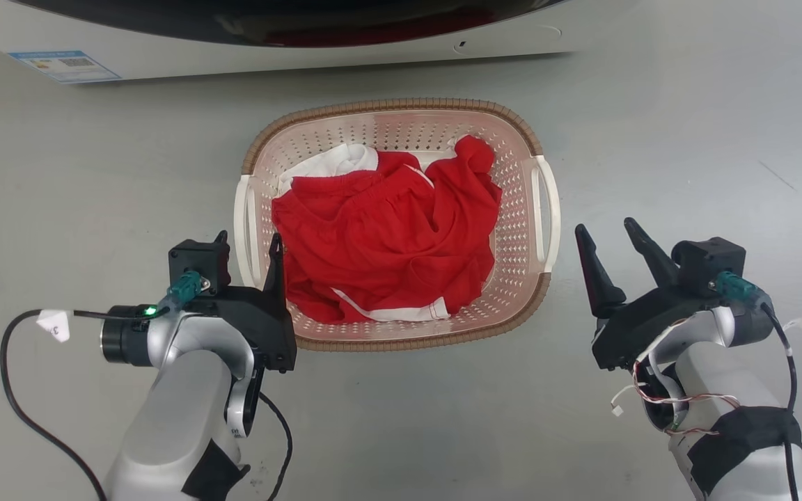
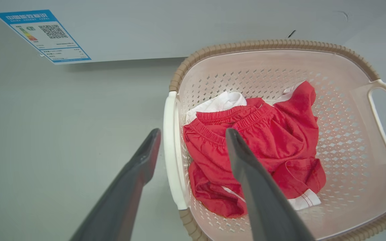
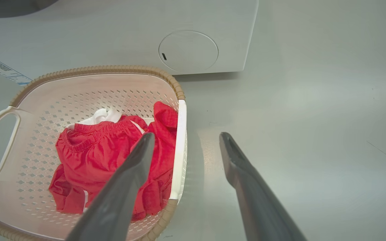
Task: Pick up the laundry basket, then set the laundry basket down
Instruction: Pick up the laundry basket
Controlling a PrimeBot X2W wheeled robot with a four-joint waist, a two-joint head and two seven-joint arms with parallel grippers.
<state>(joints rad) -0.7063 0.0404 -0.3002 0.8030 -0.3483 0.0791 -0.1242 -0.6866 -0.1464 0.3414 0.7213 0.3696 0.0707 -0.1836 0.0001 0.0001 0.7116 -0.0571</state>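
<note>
The laundry basket (image 1: 401, 106) sits on the floor (image 1: 95, 174). The left gripper (image 1: 249, 240) and right gripper (image 1: 606, 226) flank it, fingers (image 1: 592, 271) wide and empty. Clamping one handle (image 1: 551, 209) off-centre could tilt it, spilling the red clothes (image 1: 387, 236).

Clothes (image 1: 387, 236) in my laundry basket (image 1: 401, 106); washer (image 1: 303, 56) behind it, L gripper (image 1: 249, 240) at its left, R gripper (image 1: 605, 226) on right.

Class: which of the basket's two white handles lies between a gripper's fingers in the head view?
The left handle: the left gripper straddles it; the right gripper stands clear of the right handle.
</note>
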